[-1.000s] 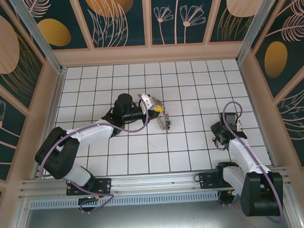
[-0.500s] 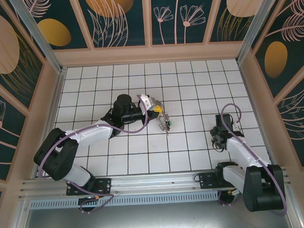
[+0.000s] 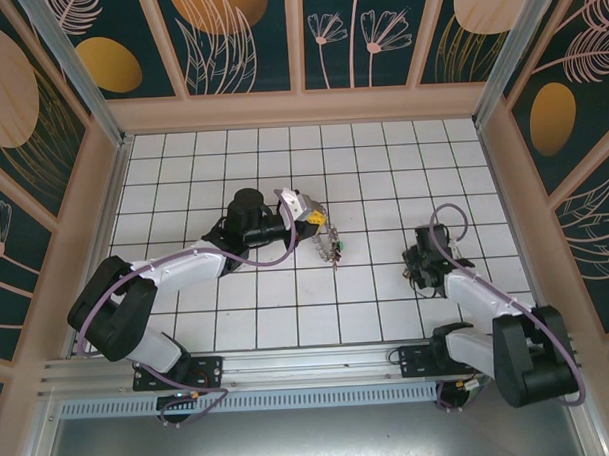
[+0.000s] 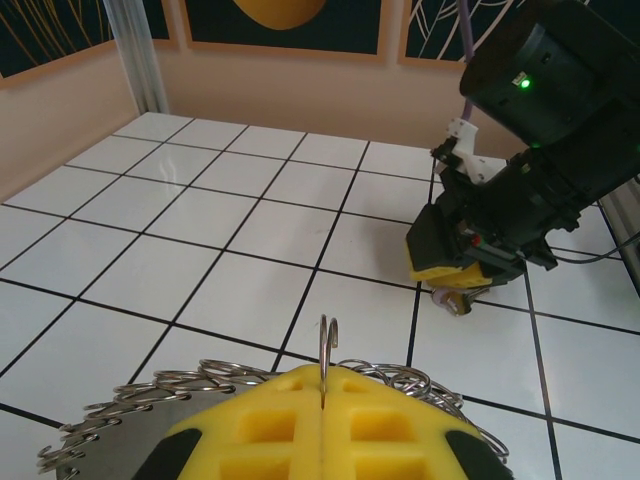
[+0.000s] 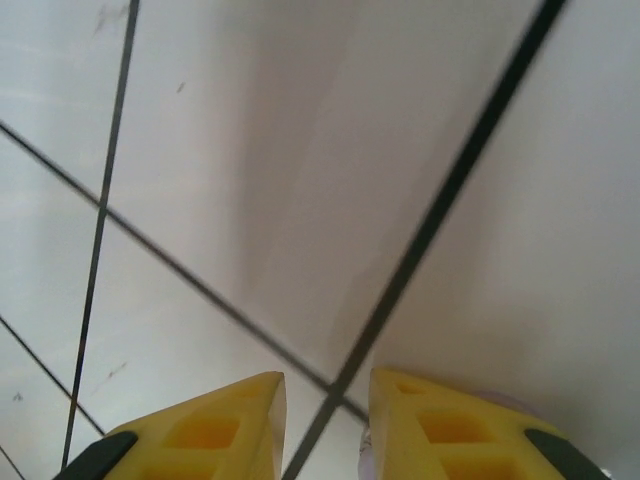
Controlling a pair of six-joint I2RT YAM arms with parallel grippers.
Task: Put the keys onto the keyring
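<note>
From its base at the near edge, the left arm goes out to the left and bends sharply at the elbow toward mid-floor, so the left gripper [image 4: 323, 400] faces across at the other arm. Its yellow fingers are pressed together on the keyring [image 4: 326, 340], and the ring's thin wire stands upright out of the seam between the pads. The keys [image 3: 332, 249] to be put on lie away from those fingertips, on the tiles at the right gripper.

The right arm is folded sharply, with the right gripper [image 5: 325, 410] aimed down close above the tiled floor [image 3: 372, 166]. Its fingers stand a narrow gap apart, and a grout line shows between them. A pale purple piece [image 4: 450, 300] lies at one fingertip, touching it or just beside it.

Bare tiles separate the two grippers and run on past both sets of fingertips to the far wall [image 3: 300, 108].
</note>
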